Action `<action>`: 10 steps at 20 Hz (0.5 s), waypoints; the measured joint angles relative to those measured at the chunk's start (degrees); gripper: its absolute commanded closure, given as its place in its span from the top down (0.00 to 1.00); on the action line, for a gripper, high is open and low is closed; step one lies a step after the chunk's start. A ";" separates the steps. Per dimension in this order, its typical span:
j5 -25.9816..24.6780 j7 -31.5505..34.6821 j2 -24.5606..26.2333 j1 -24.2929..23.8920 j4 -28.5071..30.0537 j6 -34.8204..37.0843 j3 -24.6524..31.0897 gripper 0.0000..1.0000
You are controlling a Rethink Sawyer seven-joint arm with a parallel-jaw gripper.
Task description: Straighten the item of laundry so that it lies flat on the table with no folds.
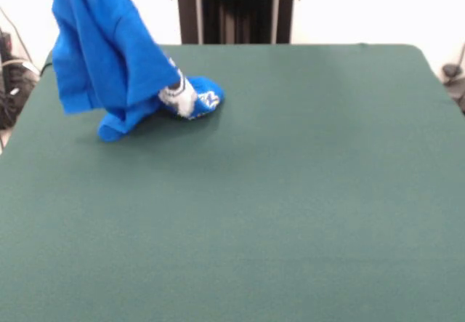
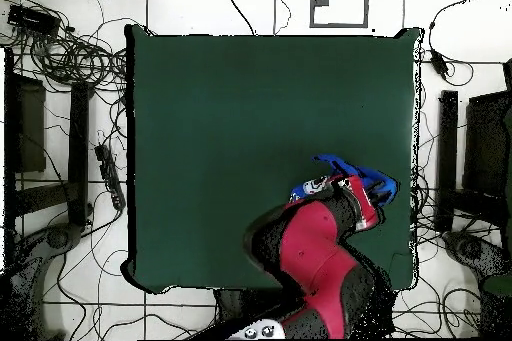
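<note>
One dark green table [image 1: 290, 206] carries one red and black arm [image 2: 320, 257], beneath whose hidden pincer, its grip impossible to tell, hangs one blue T-shirt [image 1: 102, 60], lifted high with its printed lower end touching the table's far part.

shirt [image 1: 109, 60] hanging — hem on table [image 1: 290, 206], far part

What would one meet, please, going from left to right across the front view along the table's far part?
Hanging body of the blue T-shirt → its printed end resting on the table → bare green table.
</note>
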 measured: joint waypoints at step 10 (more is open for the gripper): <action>-16.99 0.00 -15.32 -28.84 0.56 -4.96 33.55 0.00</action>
